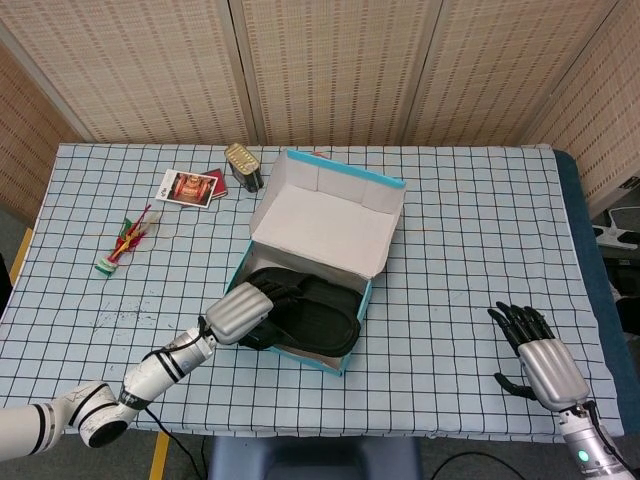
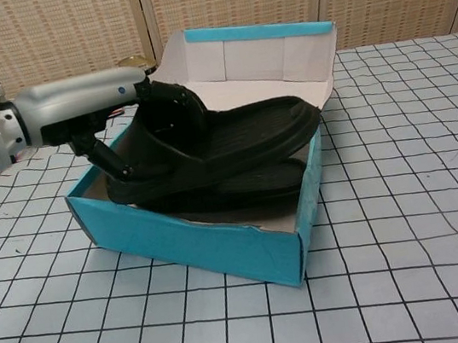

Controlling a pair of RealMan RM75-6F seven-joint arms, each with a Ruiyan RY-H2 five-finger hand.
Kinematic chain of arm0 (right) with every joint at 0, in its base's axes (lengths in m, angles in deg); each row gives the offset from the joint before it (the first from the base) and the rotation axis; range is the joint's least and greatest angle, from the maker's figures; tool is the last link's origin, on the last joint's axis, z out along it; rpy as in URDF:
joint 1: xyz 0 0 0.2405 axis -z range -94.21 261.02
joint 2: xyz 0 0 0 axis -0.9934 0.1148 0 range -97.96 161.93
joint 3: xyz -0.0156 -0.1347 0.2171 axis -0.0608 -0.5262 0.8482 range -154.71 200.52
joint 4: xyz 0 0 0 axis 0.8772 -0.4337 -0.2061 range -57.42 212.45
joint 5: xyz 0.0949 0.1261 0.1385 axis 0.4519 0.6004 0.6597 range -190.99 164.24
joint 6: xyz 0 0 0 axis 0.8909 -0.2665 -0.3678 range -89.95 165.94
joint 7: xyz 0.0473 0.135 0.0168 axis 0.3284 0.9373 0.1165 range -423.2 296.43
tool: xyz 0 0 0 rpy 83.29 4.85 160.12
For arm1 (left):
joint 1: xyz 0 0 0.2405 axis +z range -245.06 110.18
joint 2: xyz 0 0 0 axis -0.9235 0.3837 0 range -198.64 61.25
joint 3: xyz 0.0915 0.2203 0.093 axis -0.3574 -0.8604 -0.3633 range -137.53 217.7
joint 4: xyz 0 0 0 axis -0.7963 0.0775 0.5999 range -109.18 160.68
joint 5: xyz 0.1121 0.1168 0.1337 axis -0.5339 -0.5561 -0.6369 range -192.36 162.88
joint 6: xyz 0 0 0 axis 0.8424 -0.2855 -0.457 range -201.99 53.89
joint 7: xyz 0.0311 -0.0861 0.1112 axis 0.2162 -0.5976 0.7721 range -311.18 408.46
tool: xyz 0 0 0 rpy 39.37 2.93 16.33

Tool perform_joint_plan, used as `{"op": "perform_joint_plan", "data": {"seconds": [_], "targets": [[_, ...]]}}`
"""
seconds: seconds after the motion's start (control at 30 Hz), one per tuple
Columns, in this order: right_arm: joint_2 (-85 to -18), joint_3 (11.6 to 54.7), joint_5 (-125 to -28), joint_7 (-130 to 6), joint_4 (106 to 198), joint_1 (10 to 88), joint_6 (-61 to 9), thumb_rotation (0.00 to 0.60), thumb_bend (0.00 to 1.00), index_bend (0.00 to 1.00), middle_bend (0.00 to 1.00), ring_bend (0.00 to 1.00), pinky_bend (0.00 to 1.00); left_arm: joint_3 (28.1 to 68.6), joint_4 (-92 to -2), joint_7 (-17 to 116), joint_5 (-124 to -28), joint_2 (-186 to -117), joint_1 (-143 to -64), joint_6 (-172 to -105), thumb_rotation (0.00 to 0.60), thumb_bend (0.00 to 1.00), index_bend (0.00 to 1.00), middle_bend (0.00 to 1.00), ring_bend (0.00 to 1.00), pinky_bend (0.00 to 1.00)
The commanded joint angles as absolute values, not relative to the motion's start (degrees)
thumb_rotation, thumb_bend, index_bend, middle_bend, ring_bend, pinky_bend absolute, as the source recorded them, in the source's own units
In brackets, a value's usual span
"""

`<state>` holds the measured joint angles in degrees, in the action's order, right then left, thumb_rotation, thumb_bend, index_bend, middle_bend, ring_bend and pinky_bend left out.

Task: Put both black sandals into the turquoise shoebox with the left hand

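Observation:
The turquoise shoebox [image 1: 349, 350] [image 2: 196, 238] stands open in the middle of the table, its lid [image 1: 325, 220] tipped up at the back. One black sandal [image 2: 240, 185] lies flat on the box floor. My left hand [image 1: 240, 311] [image 2: 90, 106] grips the second black sandal [image 1: 315, 322] [image 2: 233, 141] by its strap and holds it tilted over the first one, its heel near the box's right wall. My right hand [image 1: 535, 355] hovers open above the table at the front right, holding nothing.
At the back left lie a picture card [image 1: 189, 187] and a small tin [image 1: 243, 165]. A red and green trinket [image 1: 122, 243] lies at the left.

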<state>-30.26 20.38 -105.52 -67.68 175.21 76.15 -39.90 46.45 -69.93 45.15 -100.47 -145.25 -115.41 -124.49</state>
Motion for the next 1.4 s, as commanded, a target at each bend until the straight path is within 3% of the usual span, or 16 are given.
{"op": "perform_joint_plan", "data": {"seconds": [0.03,0.77,1.4], "targets": [[-30.2,20.4,-105.6,-67.6,175.2,76.2,-40.1,0.6,0.13,0.0,0.0,0.0,0.0,46.4,-68.7,46.1,-99.2,-146.4,-115.9,-123.6,0.6,0.55,0.3,0.51,0.55,0.47],[-29.8,20.0,-106.1,-66.9,175.3,76.1,-40.0,0.6,0.13,0.0,0.0,0.0,0.0,45.5,-59.4,55.6,-89.3,-153.9,-116.9,-119.1,0.6,0.52,0.31,0.52,0.56,0.47],[-30.0,19.9,-106.0,-67.1,175.2,75.9,-39.5,0.6,0.13,0.0,0.0,0.0,0.0,42.9,-52.9,61.5,-88.1,-157.9,-116.6,-118.4,0.6,0.52,0.31,0.52,0.56,0.48]]}}
